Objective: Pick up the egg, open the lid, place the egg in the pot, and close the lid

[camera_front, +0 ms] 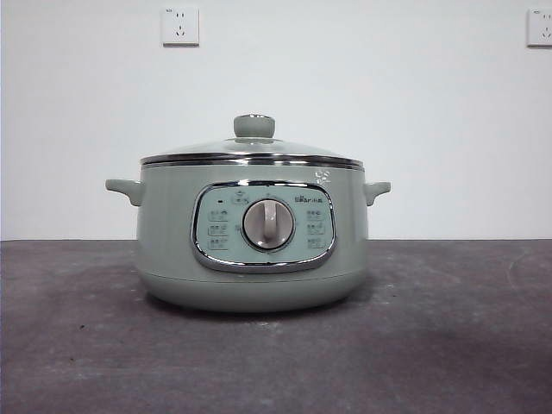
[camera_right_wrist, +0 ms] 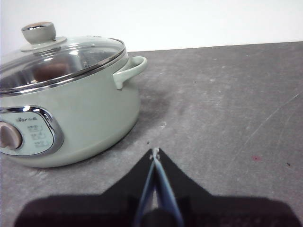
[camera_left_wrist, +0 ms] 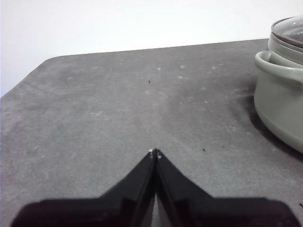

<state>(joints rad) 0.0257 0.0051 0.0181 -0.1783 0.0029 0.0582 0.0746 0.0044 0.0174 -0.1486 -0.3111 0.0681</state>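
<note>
The sage-green pot [camera_front: 168, 246] stands mid-table with the glass lid [camera_front: 203, 148] seated on its rim, knob [camera_front: 254, 126] on top. Through the lid [camera_right_wrist: 90, 53] in the right wrist view a reddish-brown rounded shape, the egg [camera_right_wrist: 47, 71], shows inside the pot [camera_right_wrist: 94, 113]. My right gripper [camera_right_wrist: 154, 151] is shut and holds nothing, low over the table beside the pot's handle side. My left gripper [camera_left_wrist: 155, 152] is shut and holds nothing too, on the other side, well apart from the pot [camera_left_wrist: 279, 104]. Neither arm shows in the front view.
The dark grey table [camera_front: 448, 345] runs to a white wall with two sockets [camera_front: 179, 26] [camera_front: 539, 26]. The table's rounded far corner [camera_left_wrist: 45, 61] shows in the left wrist view. A small red speck [camera_right_wrist: 256, 158] lies on the table near my right gripper.
</note>
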